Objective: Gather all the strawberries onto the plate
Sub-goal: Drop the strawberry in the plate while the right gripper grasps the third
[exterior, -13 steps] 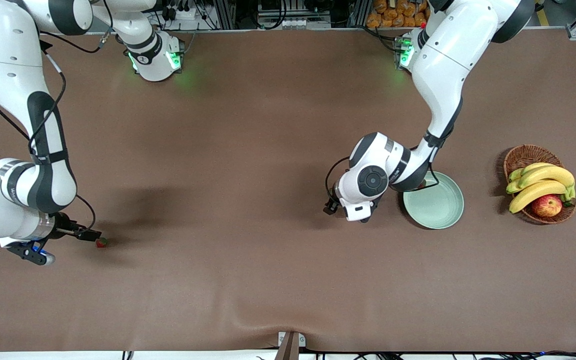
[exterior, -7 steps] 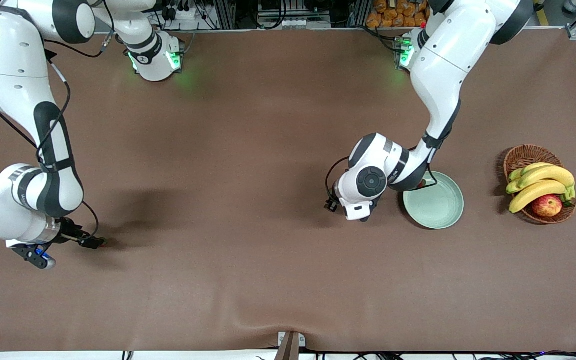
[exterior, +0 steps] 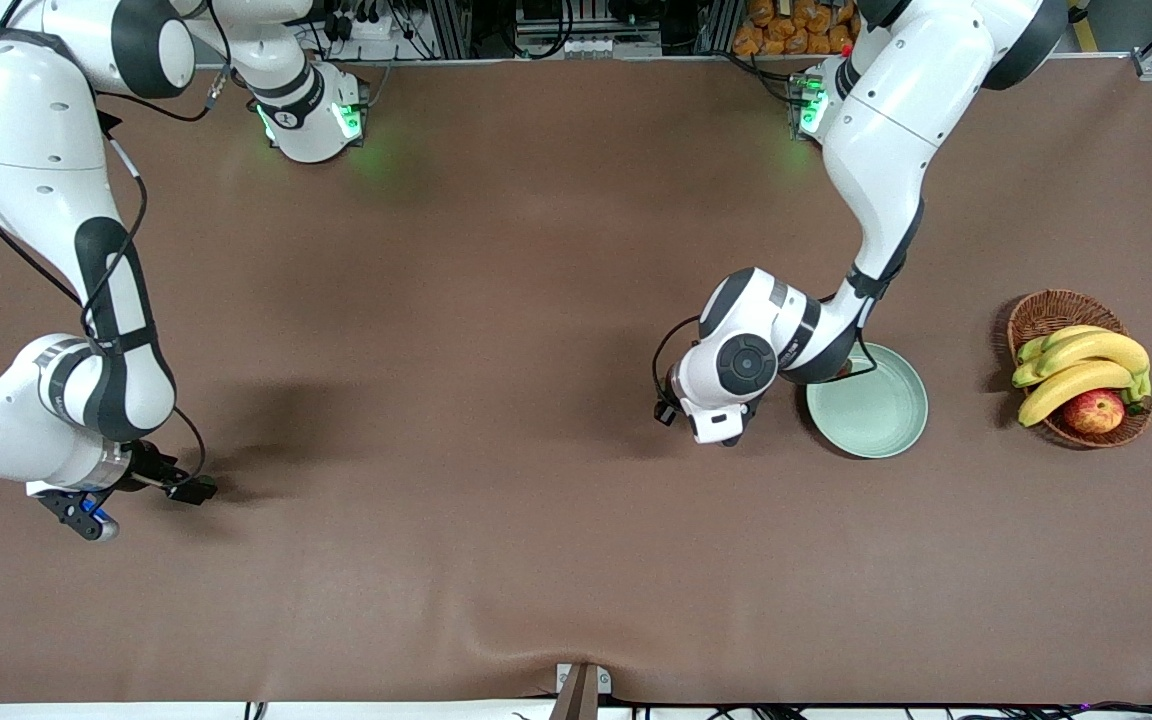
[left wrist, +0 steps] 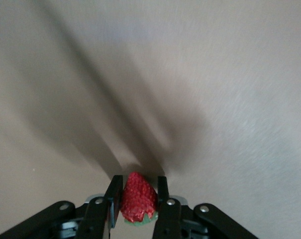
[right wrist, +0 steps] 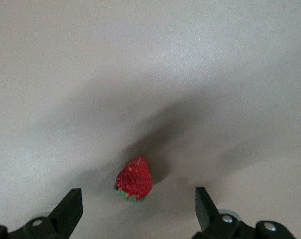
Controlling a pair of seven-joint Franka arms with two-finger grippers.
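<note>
One strawberry (left wrist: 138,199) is clamped between the fingers of my left gripper (left wrist: 138,178), which is shut on it. That left gripper (exterior: 721,432) hangs low over the table beside the mint-green plate (exterior: 881,420), on the plate's side toward the right arm's end. A second strawberry (right wrist: 134,179) lies on the table between the widely spread fingers of my open right gripper (right wrist: 137,190), touching neither. In the front view the right gripper (exterior: 194,490) covers that berry, at the right arm's end of the table.
A wicker basket (exterior: 1046,310) with bananas (exterior: 1086,365) and an apple (exterior: 1093,410) stands beside the plate toward the left arm's end. The brown table cover has a raised wrinkle (exterior: 536,640) near the front edge.
My left gripper has shut on its strawberry. The right arm has shifted slightly toward the middle, so its gripper now covers the berry that showed beside it earlier.
</note>
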